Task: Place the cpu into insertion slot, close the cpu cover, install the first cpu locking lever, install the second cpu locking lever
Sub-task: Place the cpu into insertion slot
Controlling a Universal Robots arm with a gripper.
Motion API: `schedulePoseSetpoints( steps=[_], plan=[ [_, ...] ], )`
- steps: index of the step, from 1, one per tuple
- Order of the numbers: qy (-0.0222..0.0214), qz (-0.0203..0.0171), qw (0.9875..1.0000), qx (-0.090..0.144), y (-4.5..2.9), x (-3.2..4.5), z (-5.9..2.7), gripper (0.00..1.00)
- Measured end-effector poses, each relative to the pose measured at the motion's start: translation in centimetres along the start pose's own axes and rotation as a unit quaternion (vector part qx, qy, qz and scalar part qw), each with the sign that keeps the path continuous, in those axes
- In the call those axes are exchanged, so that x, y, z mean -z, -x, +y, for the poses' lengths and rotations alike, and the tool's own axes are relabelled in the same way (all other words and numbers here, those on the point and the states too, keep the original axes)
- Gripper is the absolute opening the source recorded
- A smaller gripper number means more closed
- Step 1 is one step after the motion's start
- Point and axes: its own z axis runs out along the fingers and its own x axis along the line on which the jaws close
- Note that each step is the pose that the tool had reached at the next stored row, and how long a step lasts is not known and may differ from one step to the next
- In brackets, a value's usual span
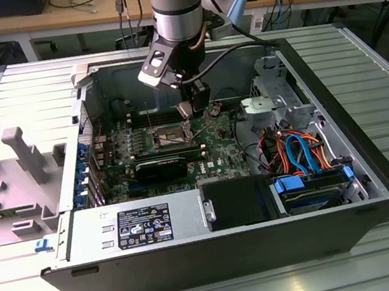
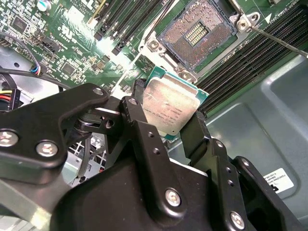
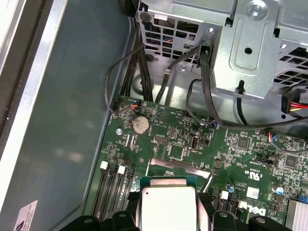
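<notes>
While the black two-fingered gripper (image 2: 168, 118) hangs inside the open dark metal computer case (image 1: 197, 262), its fingers (image 2: 136, 110) clamp the flat square silvery-topped cpu (image 2: 172, 103) by two opposite edges. From the exterior view's left come blue card clips (image 1: 82, 178), then the green motherboard (image 1: 214, 156) with the gold-brown square insertion slot (image 2: 197, 36) near below the chip and apart from it, then orange and blue cables (image 1: 305, 147). Seating it well likely means holding the chip level, matching its corners to the socket, and never dragging it across the contacts.
</notes>
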Motion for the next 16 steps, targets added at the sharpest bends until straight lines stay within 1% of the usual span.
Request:
schedulePoseSetpoints(
  steps=[16],
  plan=[
    [-0.0001,-0.0018,0.9999,-0.014,0.01,-0.01,0.00,0.55]
  ],
)
